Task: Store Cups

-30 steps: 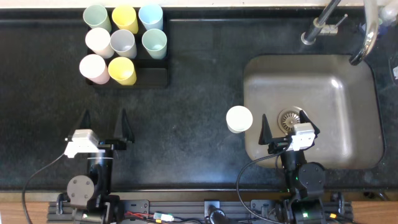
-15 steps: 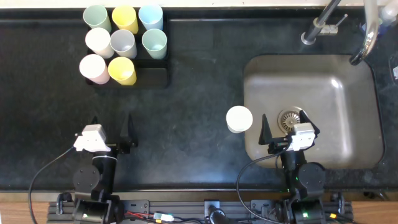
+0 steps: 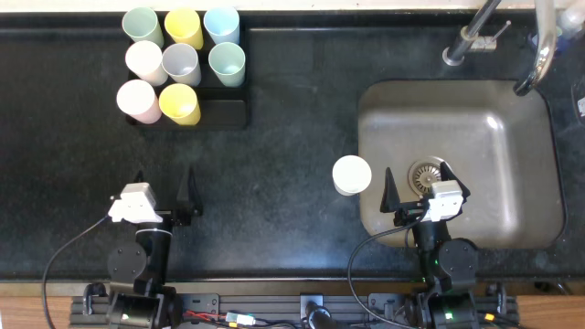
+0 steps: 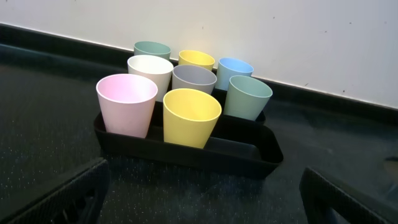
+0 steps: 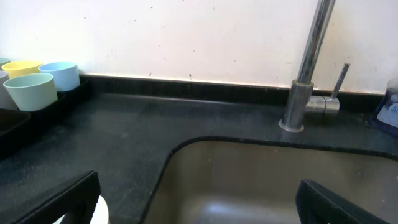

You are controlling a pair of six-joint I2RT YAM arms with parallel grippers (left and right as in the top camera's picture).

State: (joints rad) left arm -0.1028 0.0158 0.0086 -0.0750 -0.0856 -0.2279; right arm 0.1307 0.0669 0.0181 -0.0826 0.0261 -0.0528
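Top view, white cup [image 3: 352, 175] beside right tool [image 3: 417, 174]

Tray: a black tray [image 4: 249, 155] sits mid-frame on the dark speckled counter [image 4: 50, 118], with eight cups upright in it.
Front row: pink cup [image 4: 126, 104] and yellow cup [image 4: 191, 117], side by side.
Middle row: white cup [image 4: 150, 70], grey cup [image 4: 194, 79], pale green cup [image 4: 247, 98].
Back row: sage cup [image 4: 152, 50], second yellow cup [image 4: 196, 59], blue cup [image 4: 235, 66], closest to the white wall [image 4: 280, 37].
Left gripper [image 4: 204, 169]: dark fingers [image 4: 68, 194] spread wide at the frame's near corners, short of the tray.
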